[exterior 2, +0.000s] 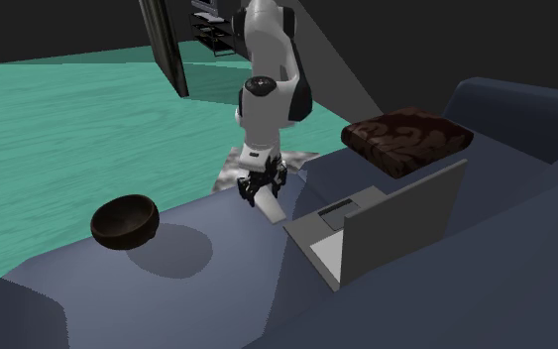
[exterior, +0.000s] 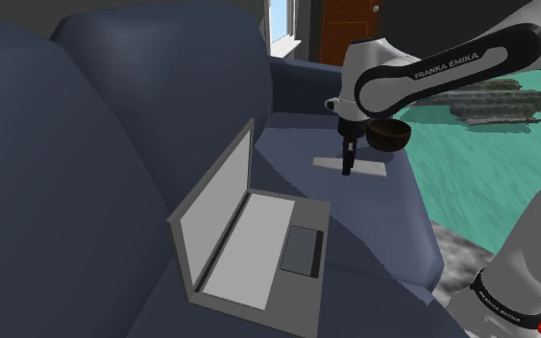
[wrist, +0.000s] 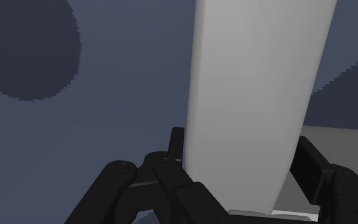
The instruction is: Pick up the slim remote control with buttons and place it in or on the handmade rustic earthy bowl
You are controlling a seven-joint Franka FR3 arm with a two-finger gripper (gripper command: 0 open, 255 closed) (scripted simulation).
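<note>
1. Wrist view: the black gripper (wrist: 242,149) pinches the remote (wrist: 254,95), a plain pale grey slab with no buttons drawn, its fingers (wrist: 177,145) pressed against both long edges.
2. Shoulder view: the remote (exterior: 374,168) is held above the dark blue sofa (exterior: 66,144) seat, the gripper (exterior: 347,165) closed on it, a dark brown bowl (exterior: 390,134) just beyond and an open grey laptop (exterior: 258,240) nearer the camera.
3. "FRANKA EMIKA" reads in white on the arm (exterior: 451,60).
4. Second exterior view: the bowl (exterior 2: 125,222) sits apart from the remote (exterior 2: 272,206).
</note>
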